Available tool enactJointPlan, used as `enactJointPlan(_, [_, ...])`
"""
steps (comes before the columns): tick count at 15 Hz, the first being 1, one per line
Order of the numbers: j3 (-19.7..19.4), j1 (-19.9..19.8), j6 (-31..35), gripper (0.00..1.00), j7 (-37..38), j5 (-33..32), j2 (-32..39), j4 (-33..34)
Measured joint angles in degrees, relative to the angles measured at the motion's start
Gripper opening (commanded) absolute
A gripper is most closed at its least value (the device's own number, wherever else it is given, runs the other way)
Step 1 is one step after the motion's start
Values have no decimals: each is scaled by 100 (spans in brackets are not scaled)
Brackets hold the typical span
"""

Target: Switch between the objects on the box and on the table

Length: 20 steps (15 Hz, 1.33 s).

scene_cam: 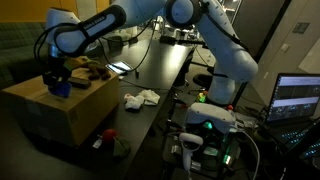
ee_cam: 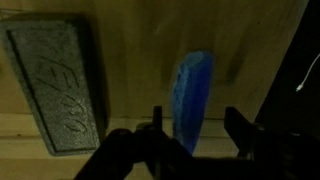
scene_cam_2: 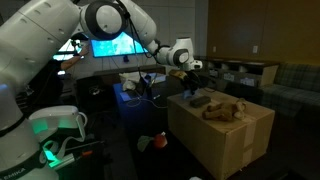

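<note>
Overall, a dark table (scene_cam: 160, 75) carries a white cloth (scene_cam: 140, 98); a cardboard box (scene_cam: 60, 115) stands at its end. The arm (scene_cam: 95, 28) stretches across and bends down over the box top. In the wrist view the gripper (ee_cam: 197, 135) is spread wide, its fingers either side of a blue block (ee_cam: 192, 90) standing on edge on the box, holding nothing. A grey block (ee_cam: 55, 85) lies nearby; its embossed mark is unreadable.

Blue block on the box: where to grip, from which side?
Grip the blue block across its thin width at mid-length, from straight above. It stands on edge, long and narrow, on the box, the open gripper straddles it, and the gray block lies apart.
</note>
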Motion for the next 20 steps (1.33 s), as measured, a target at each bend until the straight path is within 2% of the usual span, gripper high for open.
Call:
enactJointPlan(11, [-135,-213,0,100,-5,0,-130,91])
enactJointPlan(20, [-311,-359,256,100,-53,-66,-187,-481])
